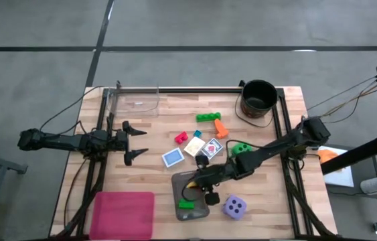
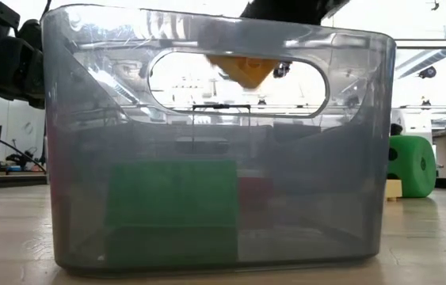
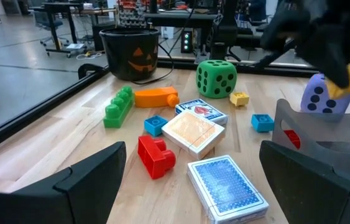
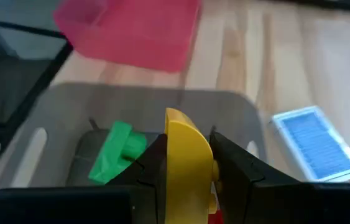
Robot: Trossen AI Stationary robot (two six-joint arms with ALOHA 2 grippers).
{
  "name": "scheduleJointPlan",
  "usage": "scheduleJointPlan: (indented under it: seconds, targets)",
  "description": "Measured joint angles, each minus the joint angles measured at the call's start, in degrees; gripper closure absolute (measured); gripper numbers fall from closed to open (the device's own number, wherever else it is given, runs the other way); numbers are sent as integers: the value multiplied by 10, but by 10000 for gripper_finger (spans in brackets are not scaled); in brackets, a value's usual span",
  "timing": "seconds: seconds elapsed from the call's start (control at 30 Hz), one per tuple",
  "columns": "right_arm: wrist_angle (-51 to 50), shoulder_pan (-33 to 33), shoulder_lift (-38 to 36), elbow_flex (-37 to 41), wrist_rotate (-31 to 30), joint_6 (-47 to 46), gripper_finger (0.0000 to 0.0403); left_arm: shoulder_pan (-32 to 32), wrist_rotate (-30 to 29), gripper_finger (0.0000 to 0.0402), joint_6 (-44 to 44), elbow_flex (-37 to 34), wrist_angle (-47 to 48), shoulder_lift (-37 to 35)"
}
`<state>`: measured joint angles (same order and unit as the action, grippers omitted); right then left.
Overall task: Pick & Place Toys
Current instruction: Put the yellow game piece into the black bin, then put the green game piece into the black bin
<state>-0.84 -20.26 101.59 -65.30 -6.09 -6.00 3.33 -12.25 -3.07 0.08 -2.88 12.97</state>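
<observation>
Right claw: pinched on a yellow block, held above the grey tray.
Yellow block: seen from the low camera hanging over the tray's open top, not yet released.
Tray contents: a green block and something red are already inside.
Left claw: spread wide and empty, parked over the left side of the tabletop, well apart from the toys.
Toys left out: a blue card, a red block, an orange block, a green die and a purple die are lying on the tabletop.
Risk: if the block is let go too near the tray's wall, it could strike the rim and bounce out.
Second risk: a low descent could nudge the tray toward the purple die.
</observation>
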Motion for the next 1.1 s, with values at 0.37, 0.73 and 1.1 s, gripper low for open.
scheduleJointPlan:
  seconds: [0.37,0.73,1.1]
  targets:
    - [2,11,45,0,31,9,288,0,0,33,0,0,-1,0]
    - [7,11,42,0,27,20,138,0,0,33,0,0,0,0]
    - [195,9,31,36,25,101,117,0,0,33,0,0,2,0]
